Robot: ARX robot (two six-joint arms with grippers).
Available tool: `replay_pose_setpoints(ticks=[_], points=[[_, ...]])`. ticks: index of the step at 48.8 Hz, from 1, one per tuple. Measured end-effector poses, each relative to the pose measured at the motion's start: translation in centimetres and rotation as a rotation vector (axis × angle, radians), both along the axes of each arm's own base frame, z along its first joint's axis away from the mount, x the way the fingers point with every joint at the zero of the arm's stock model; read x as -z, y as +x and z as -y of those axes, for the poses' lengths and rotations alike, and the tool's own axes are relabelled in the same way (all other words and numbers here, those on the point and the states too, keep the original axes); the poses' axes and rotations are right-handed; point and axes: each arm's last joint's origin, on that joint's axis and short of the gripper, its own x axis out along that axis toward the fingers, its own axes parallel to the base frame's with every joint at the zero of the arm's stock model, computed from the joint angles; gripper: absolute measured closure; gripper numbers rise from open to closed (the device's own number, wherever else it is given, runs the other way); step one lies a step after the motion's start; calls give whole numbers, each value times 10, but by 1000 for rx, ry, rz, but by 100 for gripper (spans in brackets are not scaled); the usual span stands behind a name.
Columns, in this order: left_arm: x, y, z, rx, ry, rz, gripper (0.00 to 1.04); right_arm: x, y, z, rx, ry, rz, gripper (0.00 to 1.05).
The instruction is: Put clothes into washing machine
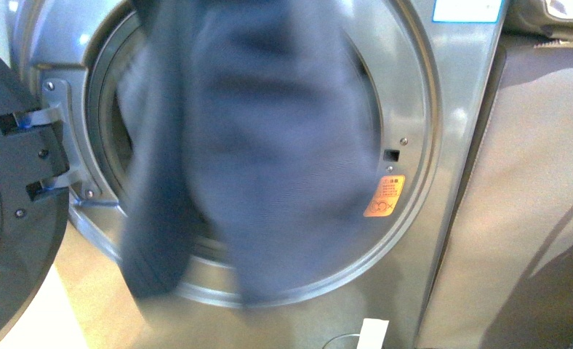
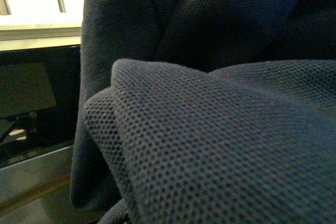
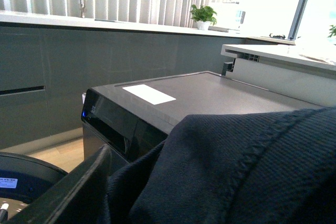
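so the dark navy-blue fine-knit garment is hanging right in front of the round porthole of the silver-grey front-loading washing machine. it covers most of the opening, and its lower end dangles past the porthole's bottom rim. i'd say it's not in the drum yet, or only barely.

what worries me is that loose end below the porthole. if it's let go from here, it could slide down the front panel to the floor instead of dropping inside. a fold could also sit on the rim and get pinched once the dark grey door, standing open beside the porthole, is closed. needs pushing deeper first imo.

claws: can't tell on either. the front cam shows 0 arms. the left wrist cam is knit mesh nearly wall to wall, with the left claw buried. the right wrist cam has a dark slanted bar beside the cloth that may be 1 finger of the right claw, but spread or pinching, no idea.

only the front cam shows the porthole and the orange-yellow warning sticker beside it, though the garment is smeared there. only the right wrist cam shows the machine's flat top above the porthole, with a white rectangular label.
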Motion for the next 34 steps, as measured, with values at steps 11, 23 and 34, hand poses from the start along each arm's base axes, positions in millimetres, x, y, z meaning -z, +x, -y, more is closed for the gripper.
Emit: replay_pose_setpoints(ticks=[11, 23, 34], points=[[-5, 8, -12, -60, -14, 4, 98, 0, 0, 0, 0, 0, 0, 8], [-2, 6, -19, -87, -6, 12, 98, 0, 0, 0, 0, 0, 0, 8], [0, -3, -22, -93, -1, 23, 98, 0, 0, 0, 0, 0, 0, 8]])
